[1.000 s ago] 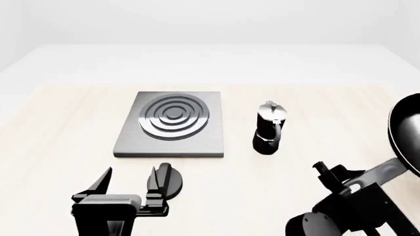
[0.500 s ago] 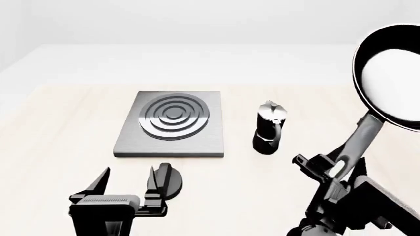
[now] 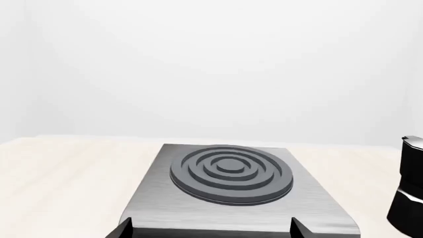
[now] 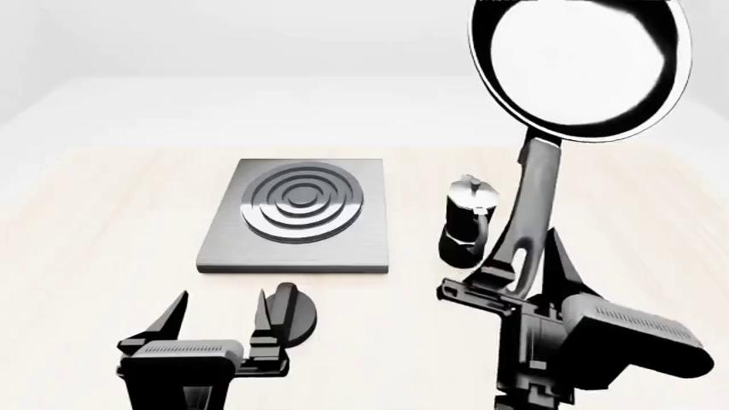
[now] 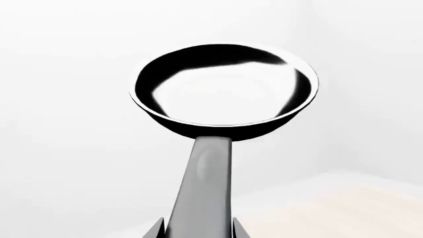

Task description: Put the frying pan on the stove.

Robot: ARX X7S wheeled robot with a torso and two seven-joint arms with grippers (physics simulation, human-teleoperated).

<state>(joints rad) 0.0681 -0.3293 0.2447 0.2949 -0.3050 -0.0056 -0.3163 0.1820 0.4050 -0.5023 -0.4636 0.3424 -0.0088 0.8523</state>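
The frying pan (image 4: 579,64) is held high in the air by the right pincer (image 4: 513,295), which is closed on the far end of the long handle, so the pan bowl stands up at about one o'clock in the head view. The stove (image 4: 299,218) lies flat on the pale surface (image 4: 102,222) at about eleven o'clock, well apart from the pan. A moka pot (image 4: 467,222) stands between them. The left pincer (image 4: 222,320) is seen spread wide and empty, just short of the stove's near edge, beside a small round knob (image 4: 299,312). A risk is judged: with such a long lever, the pan could swing or slip in the grip, and the pot could be struck on the way across.
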